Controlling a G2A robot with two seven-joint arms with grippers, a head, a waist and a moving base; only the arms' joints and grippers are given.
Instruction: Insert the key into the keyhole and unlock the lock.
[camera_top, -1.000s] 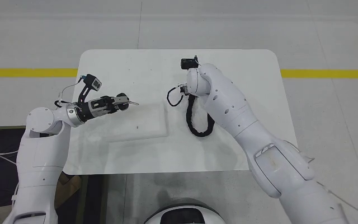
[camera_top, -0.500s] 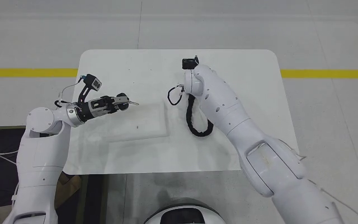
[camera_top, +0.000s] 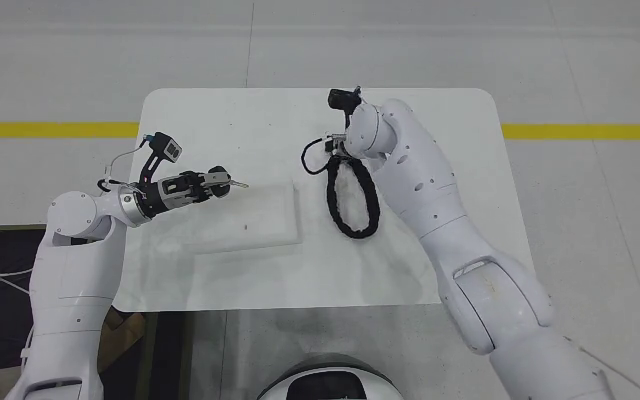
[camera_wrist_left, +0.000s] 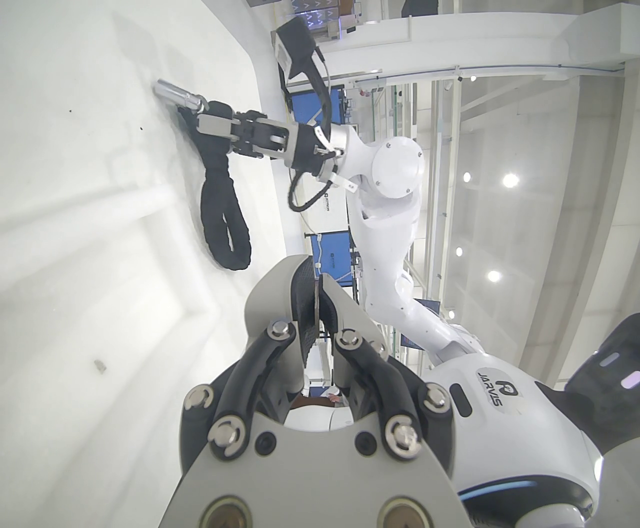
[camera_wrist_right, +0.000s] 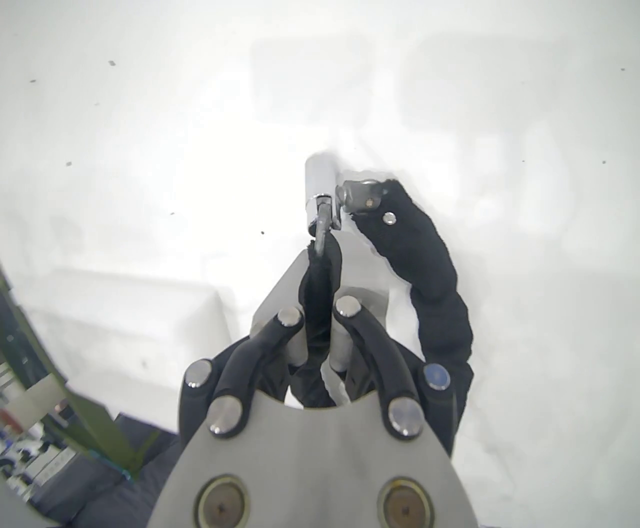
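On surface (camera_top: 440, 130): lock (camera_top: 347, 205), a black-sleeved loop, lies just beside slab (camera_top: 250, 225). The right hand (camera_wrist_right: 322, 252) is clamped tight on the loop's end next to the silver cylinder (camera_wrist_right: 318, 181), off the slab's far corner. The left hand (camera_top: 222, 182) is above the slab's far edge, pads pinched on key (camera_top: 240, 184). Key points across slab toward lock, well apart from cylinder.

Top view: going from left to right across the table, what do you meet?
Left tool shut on a small metal key → white rectangular raised block → black fabric-sleeved chain lock.
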